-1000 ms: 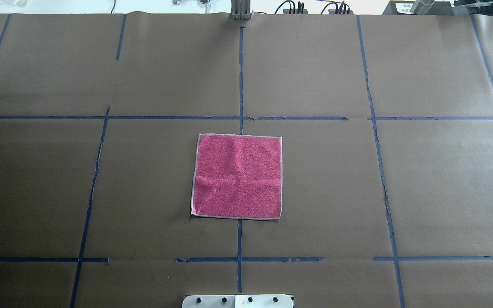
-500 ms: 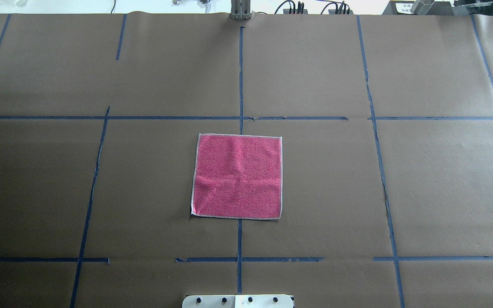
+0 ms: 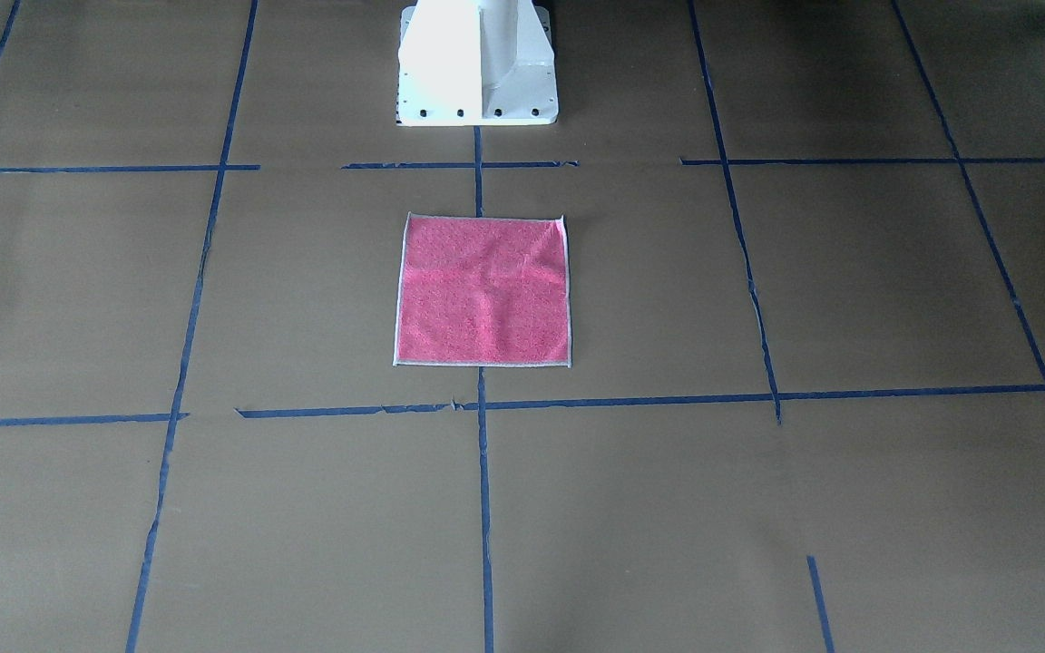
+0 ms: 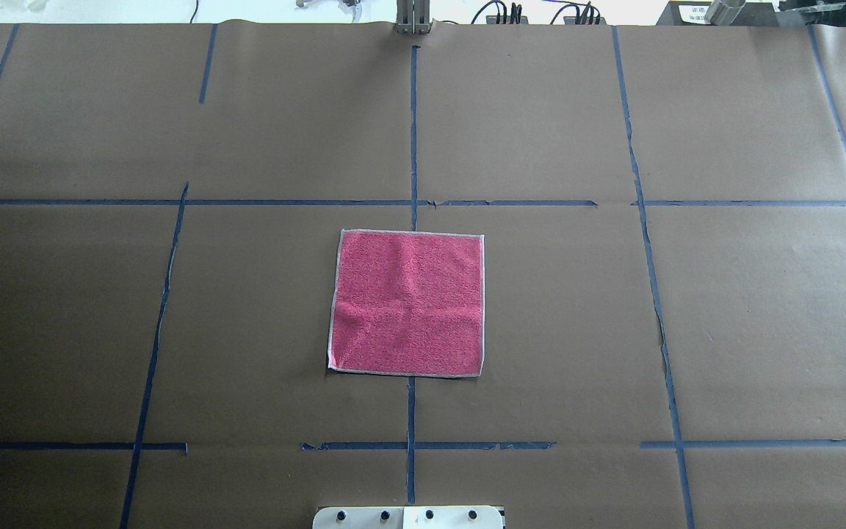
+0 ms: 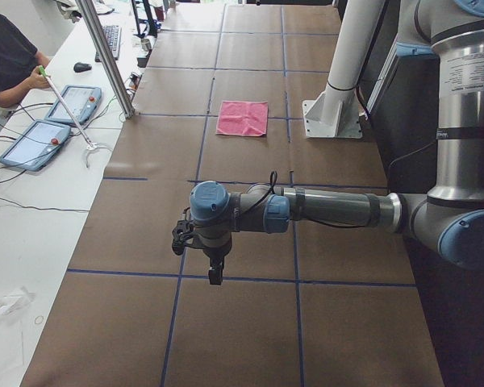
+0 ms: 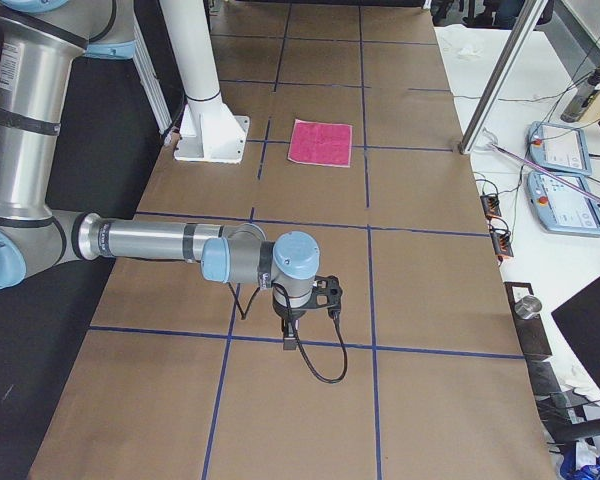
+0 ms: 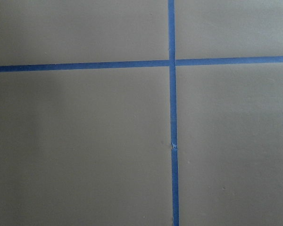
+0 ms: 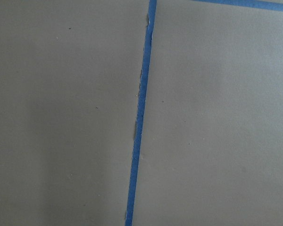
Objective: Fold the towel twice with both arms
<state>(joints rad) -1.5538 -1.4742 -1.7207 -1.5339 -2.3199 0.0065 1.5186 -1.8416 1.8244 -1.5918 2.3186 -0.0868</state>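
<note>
The towel (image 4: 407, 303) lies flat and unfolded, pink-red face up, with a thin whitish hem, in the middle of the brown paper table just ahead of the pedestal. It also shows in the front-facing view (image 3: 483, 290), the left side view (image 5: 243, 118) and the right side view (image 6: 321, 141). The left gripper (image 5: 215, 274) hangs over the table far out to the left, away from the towel. The right gripper (image 6: 290, 340) hangs far out to the right. Both show only in side views, so I cannot tell if they are open or shut. The wrist views show only paper and blue tape.
The white pedestal base (image 3: 477, 63) stands just behind the towel. Blue tape lines (image 4: 413, 139) grid the table. A metal pole (image 5: 105, 56) stands at the far edge. An operator (image 5: 8, 56) and tablets (image 5: 73, 103) are beyond it on a white bench.
</note>
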